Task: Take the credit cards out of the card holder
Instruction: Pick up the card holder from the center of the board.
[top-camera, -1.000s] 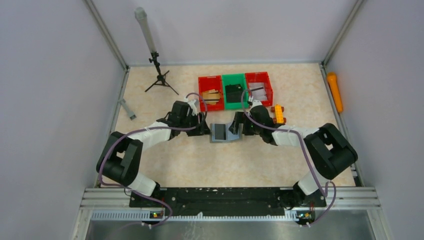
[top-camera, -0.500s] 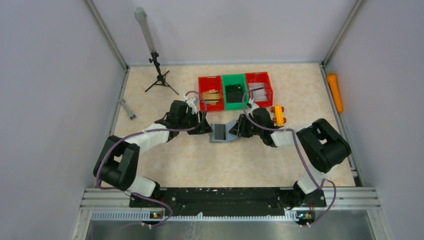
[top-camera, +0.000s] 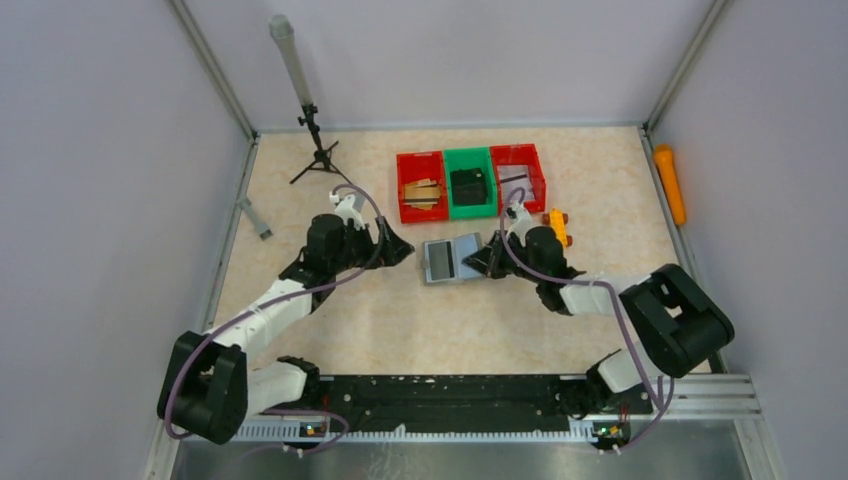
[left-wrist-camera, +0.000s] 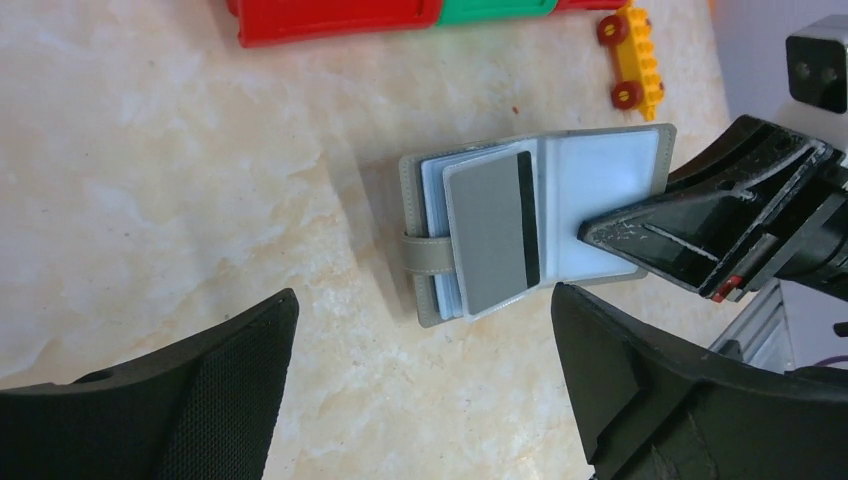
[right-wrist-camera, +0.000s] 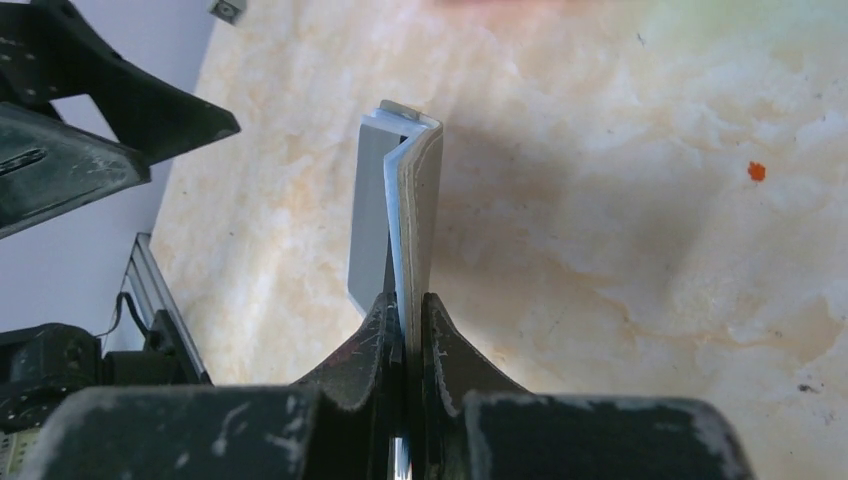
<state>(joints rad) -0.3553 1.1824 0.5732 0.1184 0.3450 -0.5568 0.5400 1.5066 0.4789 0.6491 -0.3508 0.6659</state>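
The grey card holder (top-camera: 452, 261) is held open above the table between my two grippers. In the left wrist view the card holder (left-wrist-camera: 600, 190) shows pale blue pockets and a tab on its left edge. A grey credit card (left-wrist-camera: 487, 240) with a black stripe lies slightly askew on the left half, its lower end past the holder's edge. My right gripper (top-camera: 487, 262) is shut on the holder's right flap (right-wrist-camera: 420, 215), with the right gripper (right-wrist-camera: 405, 312) pinching it edge-on. My left gripper (top-camera: 393, 246) stands open, apart from the holder on its left; the left gripper (left-wrist-camera: 422, 310) holds nothing.
Three bins stand behind the holder: red (top-camera: 421, 186), green (top-camera: 468, 183), red (top-camera: 518, 176). A yellow toy car (top-camera: 555, 228) sits beside the right gripper. A small tripod (top-camera: 318, 150) is at the back left, an orange object (top-camera: 670, 185) by the right wall.
The left gripper opened and rose, away from the holder. The right gripper shut on the holder's right flap. The holder is now held flatter.
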